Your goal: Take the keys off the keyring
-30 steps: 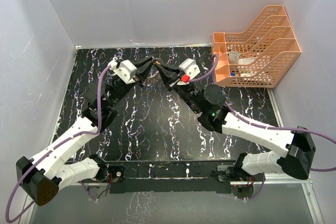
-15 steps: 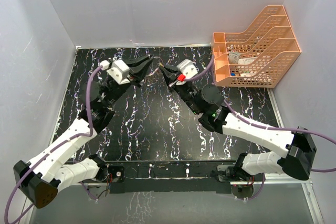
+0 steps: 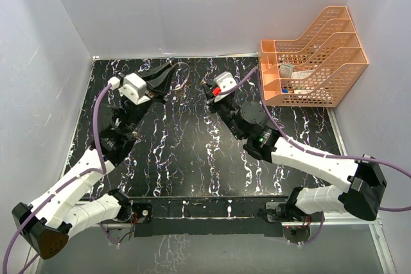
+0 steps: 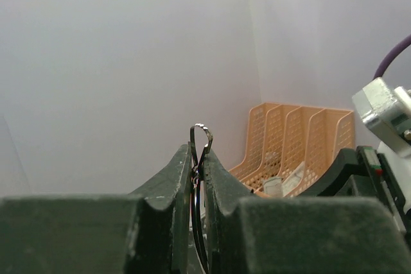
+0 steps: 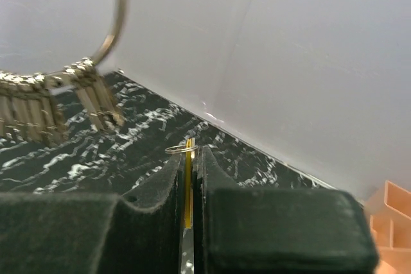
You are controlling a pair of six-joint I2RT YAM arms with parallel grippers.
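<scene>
**While the left gripper [image 4: 198, 158] pinches the keyring [image 4: 200, 134] and the right gripper [image 5: 190, 158] pinches a yellow key [image 5: 188, 187], the two stand apart**

Seen from overhead, both arms reach toward the middle of the far edge of the black marbled table [image 3: 192, 158], with the fingertips near one another but not touching. At that range the keyring is only a faint thin loop at the left fingertips, and no key can be made out.

The left wrist view settles the left grip. The jaws are closed on the silvery wire, which stands edge-on. Its top pokes up above the fingertips, and the rest runs down between them. No key shows in this view. An orange rack [image 4: 292, 149] at the table's far right corner stands behind.

The right wrist view settles the right grip. The jaws are closed on a thin yellow sliver, the key on edge, with a small loop [image 5: 182, 149] at its top. The same view shows what the others do not: an arc of the keyring in its upper left, with dull brass keys [image 5: 29, 110] bunched and hanging from it. These are well clear of the yellow key. Their tips do not touch the table.
</scene>
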